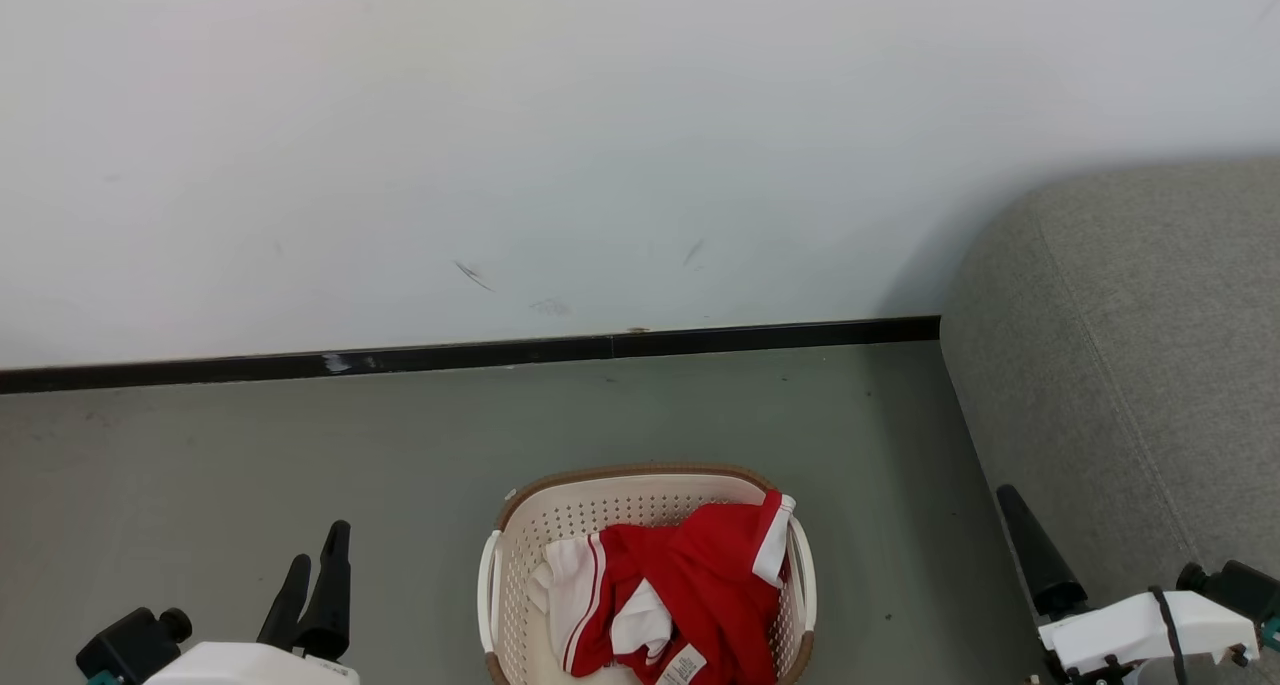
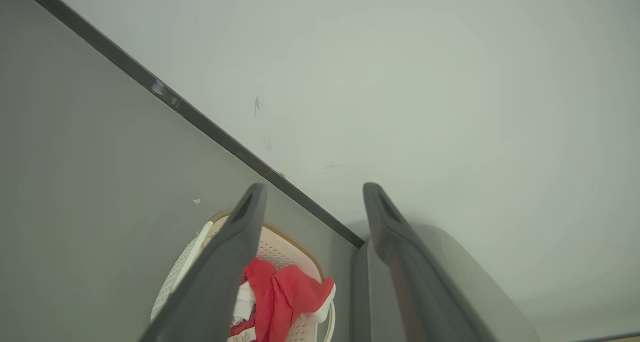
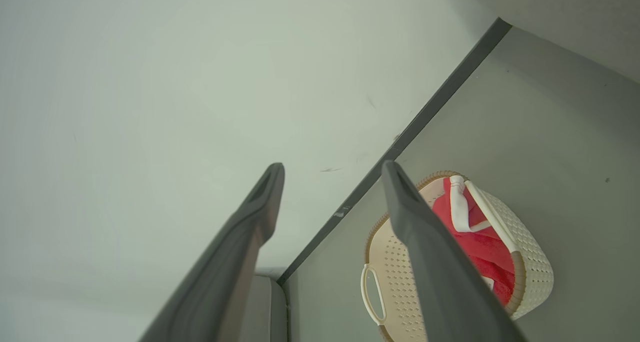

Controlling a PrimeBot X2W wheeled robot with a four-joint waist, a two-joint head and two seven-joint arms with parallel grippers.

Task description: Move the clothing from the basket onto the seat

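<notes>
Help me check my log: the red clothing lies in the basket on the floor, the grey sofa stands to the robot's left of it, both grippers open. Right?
No: the sofa stands to the robot's right of the basket, not its left, as the head view shows. The clothing does lie in the basket on the floor, and the left gripper and right gripper are open.

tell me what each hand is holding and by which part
Nothing is held. The left hand and the right hand are both open and empty; the clothing lies in the basket, clear of both.
</notes>
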